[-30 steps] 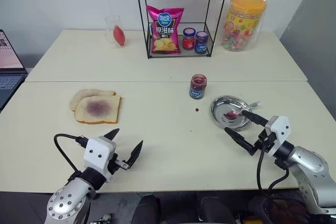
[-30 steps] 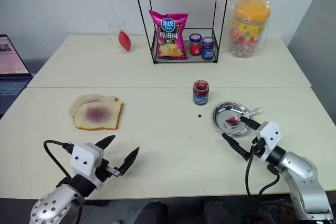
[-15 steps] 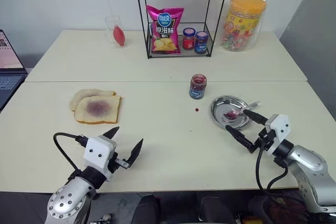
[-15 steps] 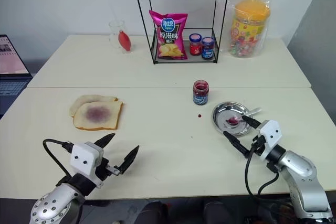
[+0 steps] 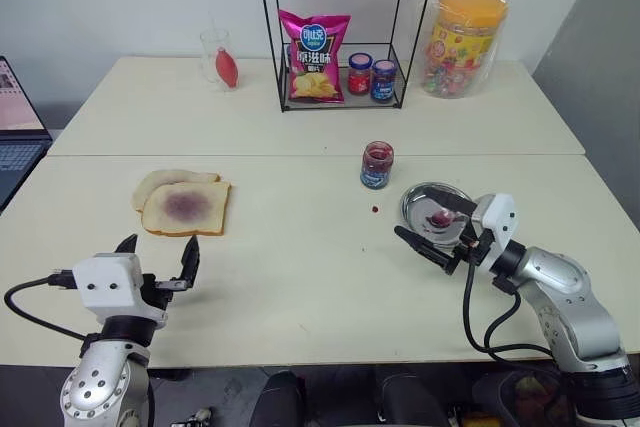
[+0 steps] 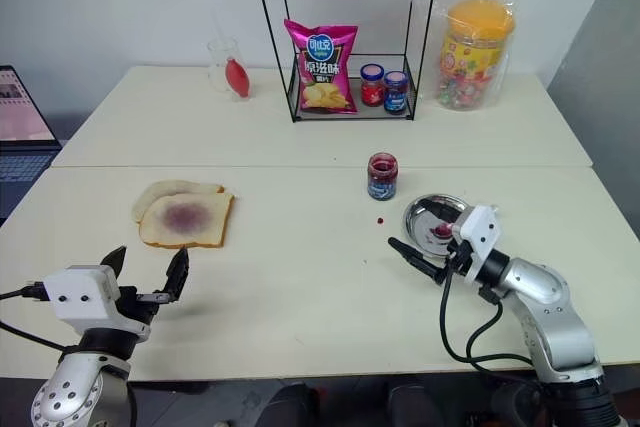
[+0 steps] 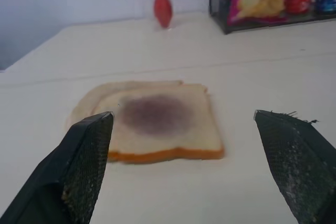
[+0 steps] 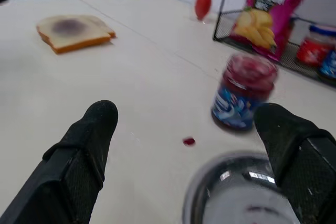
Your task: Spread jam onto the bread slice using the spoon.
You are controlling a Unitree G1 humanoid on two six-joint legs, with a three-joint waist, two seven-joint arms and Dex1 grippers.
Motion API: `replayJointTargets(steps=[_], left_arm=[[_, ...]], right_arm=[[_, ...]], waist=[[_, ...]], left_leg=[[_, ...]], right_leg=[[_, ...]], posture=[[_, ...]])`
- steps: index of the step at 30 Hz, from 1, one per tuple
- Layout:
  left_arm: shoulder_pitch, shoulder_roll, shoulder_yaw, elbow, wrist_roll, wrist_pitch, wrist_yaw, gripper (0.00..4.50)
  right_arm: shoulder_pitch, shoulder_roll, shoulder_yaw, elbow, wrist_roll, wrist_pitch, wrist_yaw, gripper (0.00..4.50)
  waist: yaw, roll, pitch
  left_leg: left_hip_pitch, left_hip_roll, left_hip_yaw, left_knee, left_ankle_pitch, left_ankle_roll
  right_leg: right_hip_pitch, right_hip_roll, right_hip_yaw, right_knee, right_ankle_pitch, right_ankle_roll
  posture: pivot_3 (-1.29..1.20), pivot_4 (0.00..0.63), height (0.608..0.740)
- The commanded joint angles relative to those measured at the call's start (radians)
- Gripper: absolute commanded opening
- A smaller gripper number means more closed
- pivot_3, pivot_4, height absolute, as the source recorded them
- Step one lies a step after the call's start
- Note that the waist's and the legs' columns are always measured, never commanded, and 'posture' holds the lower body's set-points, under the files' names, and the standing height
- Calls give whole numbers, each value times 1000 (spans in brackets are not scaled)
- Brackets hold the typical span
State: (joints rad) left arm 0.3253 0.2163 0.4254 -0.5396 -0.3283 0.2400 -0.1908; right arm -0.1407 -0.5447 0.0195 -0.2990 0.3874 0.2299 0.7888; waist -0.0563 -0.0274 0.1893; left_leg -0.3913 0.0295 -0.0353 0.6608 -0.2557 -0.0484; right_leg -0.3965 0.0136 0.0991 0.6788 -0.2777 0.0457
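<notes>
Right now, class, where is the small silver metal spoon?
The small silver metal spoon lies in the round metal dish, right of the open jam jar.

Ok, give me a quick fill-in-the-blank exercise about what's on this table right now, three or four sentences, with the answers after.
1. The bread slice with the purple patch lies on top of another ____.
2. The spoon rests in a round metal ____.
3. The open jam jar has a ____ label.
4. The left gripper and right gripper both stand ____, holding nothing.

Missing words: slice; dish; blue; open
</notes>
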Motion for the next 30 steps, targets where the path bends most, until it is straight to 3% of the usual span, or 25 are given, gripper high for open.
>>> replayJointTargets(steps=[1, 6, 12, 20, 27, 30], left_arm=[[-116, 9, 90, 55, -83, 76, 86, 4447], [-252, 72, 169, 168, -190, 225, 138, 4447], [-344, 139, 200, 283, -239, 316, 138, 4447], [-480, 211, 171, 444, -287, 435, 101, 4447], [-540, 231, 162, 511, -290, 483, 99, 4447], [-547, 222, 168, 507, -297, 509, 116, 4020]], right_arm=[[-135, 1, 71, -69, 56, 186, 4, 4500], [-250, 38, 129, -82, 103, 324, 9, 4500], [-271, 33, 152, -92, 88, 321, 33, 4500], [-305, -16, 160, -99, 138, 327, 166, 4500], [-304, -22, 160, -101, 121, 319, 182, 4500], [-307, -22, 154, -99, 118, 318, 176, 4500]], waist=[[1, 0, 0], [1, -1, 0], [5, -1, 0], [5, -2, -1], [4, -2, -1], [5, -2, -1]], left_leg=[[-1, 0, -1, 0, 0, 0], [-1, 0, -4, 0, 0, 0], [-10, -1, -5, 0, 0, 0], [-9, 0, -5, 1, 0, 0], [-9, 0, -5, 0, 0, 0], [-9, 0, -6, 0, 0, 0]], right_leg=[[0, 0, -1, 0, 1, 1], [0, 1, -3, 1, 1, 1], [-8, 0, -4, 0, 3, -2], [-8, 0, -5, 1, 2, -1], [-8, 0, -5, 1, 3, -2], [-8, 0, -5, 1, 3, -2]], posture=[[0, 150, 740], [0, 150, 740], [0, 150, 740], [0, 150, 740], [0, 150, 740], [0, 150, 740]])
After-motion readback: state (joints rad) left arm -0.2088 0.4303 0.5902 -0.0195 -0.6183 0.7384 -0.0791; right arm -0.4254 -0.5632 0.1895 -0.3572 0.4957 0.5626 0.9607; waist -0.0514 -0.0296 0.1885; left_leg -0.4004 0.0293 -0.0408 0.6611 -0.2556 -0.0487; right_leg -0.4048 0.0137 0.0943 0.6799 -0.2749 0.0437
